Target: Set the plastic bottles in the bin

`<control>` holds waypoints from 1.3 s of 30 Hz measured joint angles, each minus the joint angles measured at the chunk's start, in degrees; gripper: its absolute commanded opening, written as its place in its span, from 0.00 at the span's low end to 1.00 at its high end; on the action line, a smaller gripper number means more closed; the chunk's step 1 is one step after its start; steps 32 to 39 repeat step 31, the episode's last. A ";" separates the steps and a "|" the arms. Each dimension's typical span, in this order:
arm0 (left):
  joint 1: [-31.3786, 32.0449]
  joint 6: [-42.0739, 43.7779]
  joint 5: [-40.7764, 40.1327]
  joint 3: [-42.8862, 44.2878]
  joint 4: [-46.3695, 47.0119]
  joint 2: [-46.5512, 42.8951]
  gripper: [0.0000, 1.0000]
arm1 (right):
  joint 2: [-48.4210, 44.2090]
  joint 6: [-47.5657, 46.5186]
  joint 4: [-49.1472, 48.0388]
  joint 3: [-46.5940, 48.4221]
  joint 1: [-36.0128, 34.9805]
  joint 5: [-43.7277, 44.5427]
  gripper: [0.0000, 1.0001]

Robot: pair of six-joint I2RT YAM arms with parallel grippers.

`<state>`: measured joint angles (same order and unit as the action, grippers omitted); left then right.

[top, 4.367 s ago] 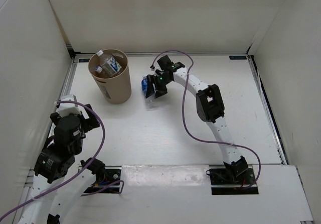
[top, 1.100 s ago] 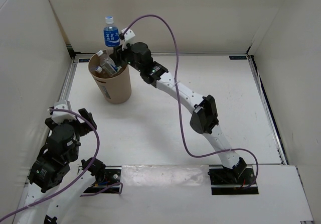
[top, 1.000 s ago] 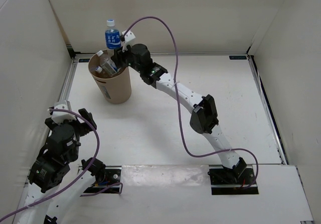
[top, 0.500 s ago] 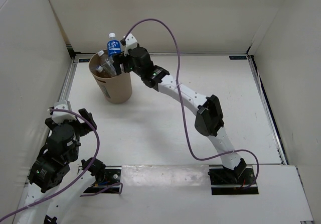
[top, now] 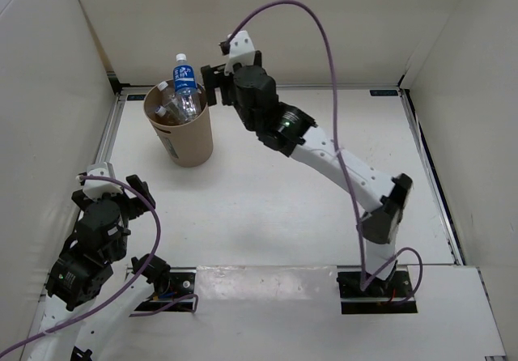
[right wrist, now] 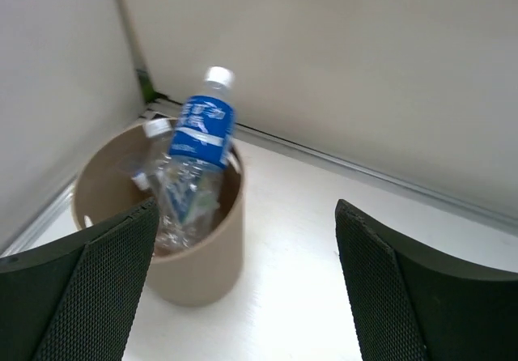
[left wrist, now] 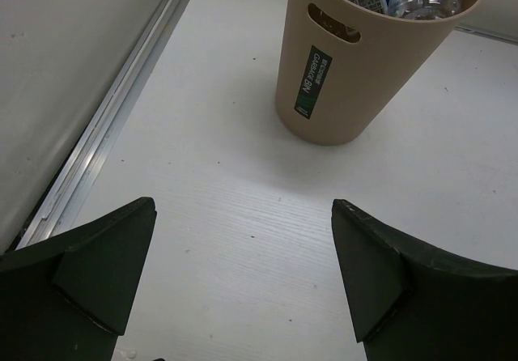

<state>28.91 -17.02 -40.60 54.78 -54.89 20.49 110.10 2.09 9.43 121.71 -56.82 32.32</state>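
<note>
Gaping wide, the right pincer [right wrist: 245, 209] holds nothing. In the right wrist view its two dark fingers [right wrist: 97, 280] stand far apart, with bare counter and part of the bin and its bottles in view between them, and they touch no object. From above, the right pincer [top: 210, 86] hangs in the air just right of the bin's mouth, near the blue-label bottle [top: 184, 76] but apart from it.

The blue-label bottle [right wrist: 204, 126] stands in the bin [right wrist: 194, 268], leaning slightly. Its white cap [right wrist: 218, 75] and blue label rise above the rim, while its clear lower part sits inside. Around it in the bin lie other clear bottles [top: 171, 108], crowded together, and one more white cap shows at the left of the rim.

The bin [top: 190, 138] stands upright on the white counter [top: 267, 207], near the far left corner and close to the back wall.

The left pincer [left wrist: 243, 207] is likewise spread wide and empty, touching nothing. Seen from above, the left pincer [top: 113, 181] sits at the near left, well apart from the bin and facing it. In the left wrist view the bin [left wrist: 364, 78] shows its tan wall with a small label [left wrist: 312, 82] and a handle slot [left wrist: 332, 23], with clear bottles at its mouth. A purple cable [top: 324, 21] arcs high over the right arm.
</note>
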 measured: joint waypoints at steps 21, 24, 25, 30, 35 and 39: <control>0.00 0.92 0.13 -2.03 1.62 2.97 1.00 | -56.70 17.64 37.77 -50.40 -0.98 9.75 0.90; 0.02 1.73 0.61 -3.87 3.04 2.51 1.00 | -63.65 19.85 40.06 -53.13 0.07 9.88 0.90; 0.07 2.05 0.79 -4.55 3.56 2.36 1.00 | -65.42 20.33 40.70 -53.57 0.48 9.75 0.90; 0.85 4.74 6.32 -9.09 7.74 1.68 1.00 | -69.44 21.84 43.69 -53.75 5.29 8.28 0.90; 0.96 5.38 7.69 -10.08 8.74 1.64 1.00 | -69.75 21.90 44.09 -53.81 6.38 7.78 0.90; 0.96 5.38 7.69 -10.08 8.74 1.64 1.00 | -69.75 21.90 44.09 -53.81 6.38 7.78 0.90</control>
